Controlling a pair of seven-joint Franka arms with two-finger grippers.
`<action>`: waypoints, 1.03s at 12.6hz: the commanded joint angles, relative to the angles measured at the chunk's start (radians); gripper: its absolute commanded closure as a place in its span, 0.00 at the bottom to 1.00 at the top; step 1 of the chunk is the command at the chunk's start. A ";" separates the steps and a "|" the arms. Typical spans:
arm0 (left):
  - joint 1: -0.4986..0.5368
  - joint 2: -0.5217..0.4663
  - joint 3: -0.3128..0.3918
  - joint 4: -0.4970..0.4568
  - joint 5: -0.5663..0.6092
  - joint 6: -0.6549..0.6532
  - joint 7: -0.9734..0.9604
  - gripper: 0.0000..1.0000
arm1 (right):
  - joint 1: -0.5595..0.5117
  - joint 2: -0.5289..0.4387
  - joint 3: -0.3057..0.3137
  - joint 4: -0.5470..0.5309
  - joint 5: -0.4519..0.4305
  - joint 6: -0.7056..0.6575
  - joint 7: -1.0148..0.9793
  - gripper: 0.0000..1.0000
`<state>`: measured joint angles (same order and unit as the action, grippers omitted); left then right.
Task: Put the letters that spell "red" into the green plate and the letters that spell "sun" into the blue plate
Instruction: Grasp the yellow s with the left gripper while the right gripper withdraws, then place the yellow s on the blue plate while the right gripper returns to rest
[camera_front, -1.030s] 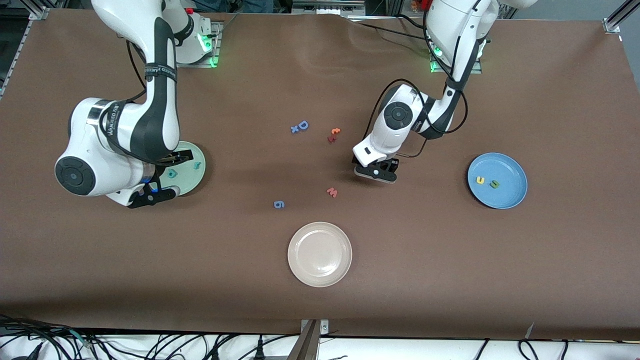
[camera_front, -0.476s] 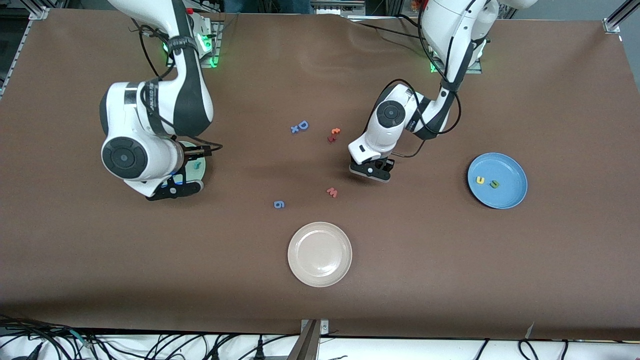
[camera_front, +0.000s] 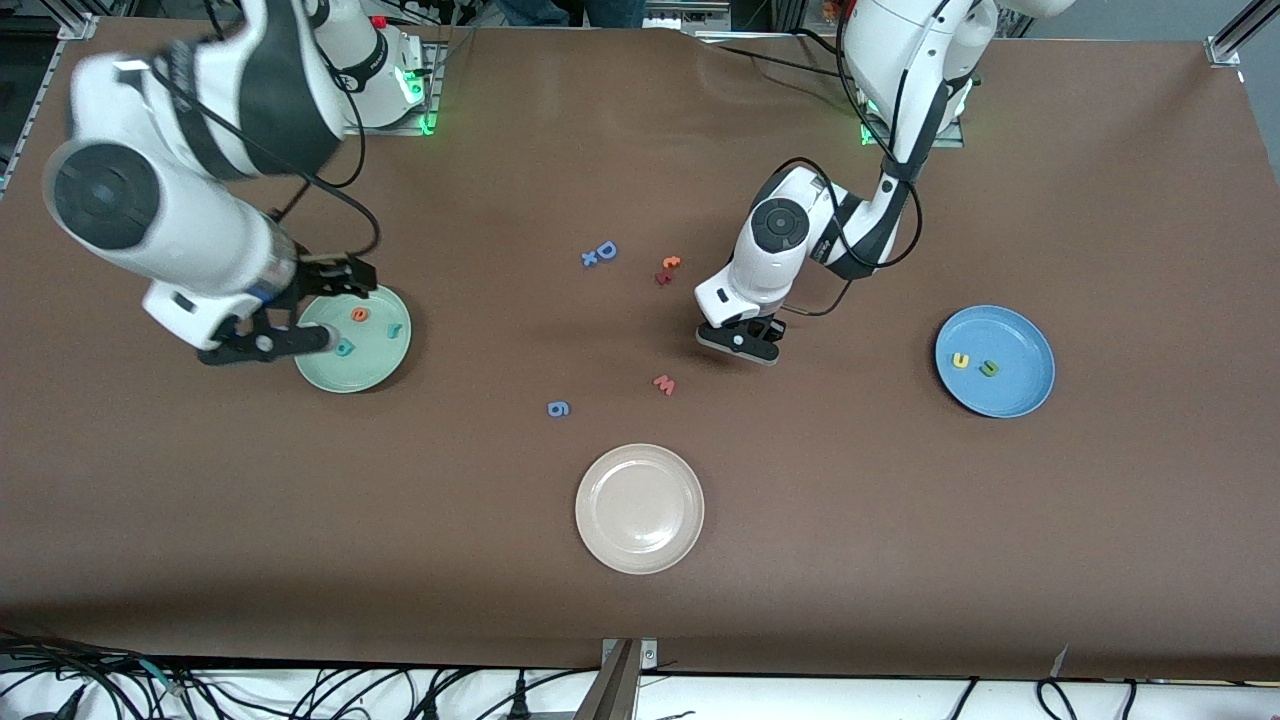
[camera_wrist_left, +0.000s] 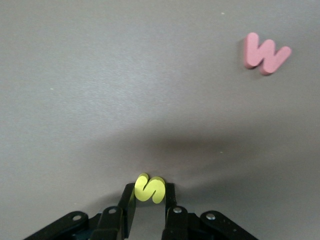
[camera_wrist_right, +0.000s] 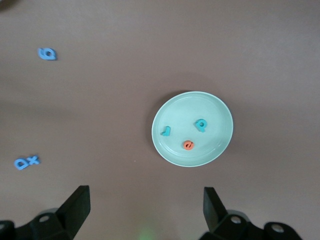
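Observation:
My left gripper (camera_front: 739, 345) is down at the table near the middle, shut on the yellow s (camera_wrist_left: 149, 189), whose top shows between the jaws (camera_wrist_left: 149, 195). The blue plate (camera_front: 1020, 395) at the left arm's end holds the yellow u (camera_front: 960, 360) and the olive n (camera_front: 989, 368). The green plate (camera_front: 365, 372) at the right arm's end holds the orange e (camera_front: 358, 314), the teal r (camera_front: 396, 331) and the teal d (camera_front: 344, 348). My right gripper (camera_front: 320, 310) hangs open and empty, high over that plate's edge. The right wrist view shows the green plate (camera_wrist_right: 215, 112) below the right gripper (camera_wrist_right: 145, 207).
A red w (camera_front: 664, 384) lies close to my left gripper, nearer the front camera. A blue 6 (camera_front: 558, 408), a blue D with an x (camera_front: 600, 253), an orange t (camera_front: 670, 263) and a dark red letter (camera_front: 661, 278) lie mid-table. A beige plate (camera_front: 640, 560) sits nearest the camera.
My left gripper has closed on the yellow s at the table. My right arm has risen.

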<state>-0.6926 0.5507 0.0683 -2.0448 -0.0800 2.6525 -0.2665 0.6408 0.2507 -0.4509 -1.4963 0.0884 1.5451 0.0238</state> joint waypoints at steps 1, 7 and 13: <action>0.001 -0.027 0.080 0.005 0.036 -0.006 0.088 0.85 | -0.243 -0.131 0.213 -0.055 -0.027 0.006 0.018 0.00; 0.246 -0.164 0.145 -0.005 0.023 -0.170 0.641 0.84 | -0.555 -0.215 0.374 -0.073 -0.029 0.007 0.005 0.00; 0.508 -0.196 0.134 -0.021 0.023 -0.310 1.093 0.84 | -0.584 -0.355 0.460 -0.214 -0.148 0.039 0.001 0.00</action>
<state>-0.2217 0.3848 0.2239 -2.0382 -0.0776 2.3850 0.7508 0.0799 -0.0567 -0.0403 -1.6606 -0.0286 1.5534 0.0251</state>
